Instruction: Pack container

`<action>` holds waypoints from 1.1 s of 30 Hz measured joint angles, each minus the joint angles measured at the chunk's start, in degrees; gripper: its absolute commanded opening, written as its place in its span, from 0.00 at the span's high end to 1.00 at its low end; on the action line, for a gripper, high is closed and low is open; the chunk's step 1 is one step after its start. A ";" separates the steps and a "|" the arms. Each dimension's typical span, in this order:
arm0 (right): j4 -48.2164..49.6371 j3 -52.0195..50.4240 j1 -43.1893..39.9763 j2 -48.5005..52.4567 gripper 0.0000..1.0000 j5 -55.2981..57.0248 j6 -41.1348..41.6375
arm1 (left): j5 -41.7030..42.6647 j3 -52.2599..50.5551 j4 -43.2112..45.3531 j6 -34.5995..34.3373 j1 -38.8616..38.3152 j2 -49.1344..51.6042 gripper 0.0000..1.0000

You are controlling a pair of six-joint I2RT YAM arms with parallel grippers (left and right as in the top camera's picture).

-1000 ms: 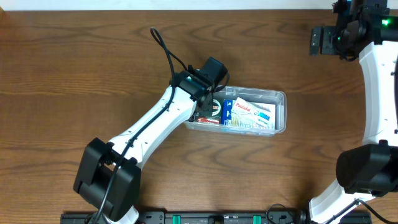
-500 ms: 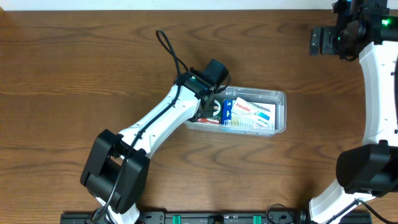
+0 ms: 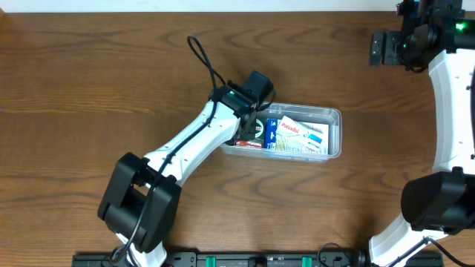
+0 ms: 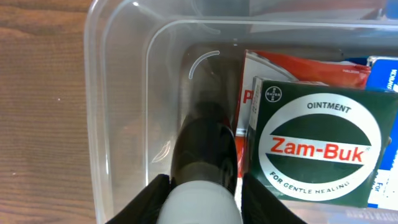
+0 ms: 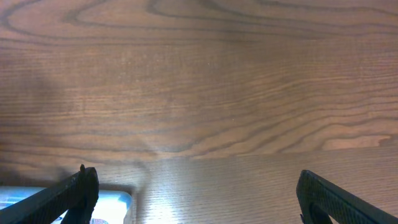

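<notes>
The clear plastic container lies mid-table and holds several small boxes, among them a white Panadol box and a green Zam-Buk ointment box. My left gripper reaches into the container's left end, opening around a dark bottle with a white cap that lies between the container wall and the Zam-Buk box. My right gripper is open and empty, held high at the table's far right corner over bare wood.
The wooden table surrounds the container. A black cable loops up from the left arm. The container's corner shows at the lower left of the right wrist view.
The left arm's base and elbow shifted slightly right between the earliest frame and now; its gripper stayed at the container's left end. The right arm has not moved.
</notes>
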 measured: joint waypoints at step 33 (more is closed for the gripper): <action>0.00 0.00 0.00 0.00 0.01 0.02 0.00 | 0.20 1.86 -1.77 8.24 4.52 -11.28 0.20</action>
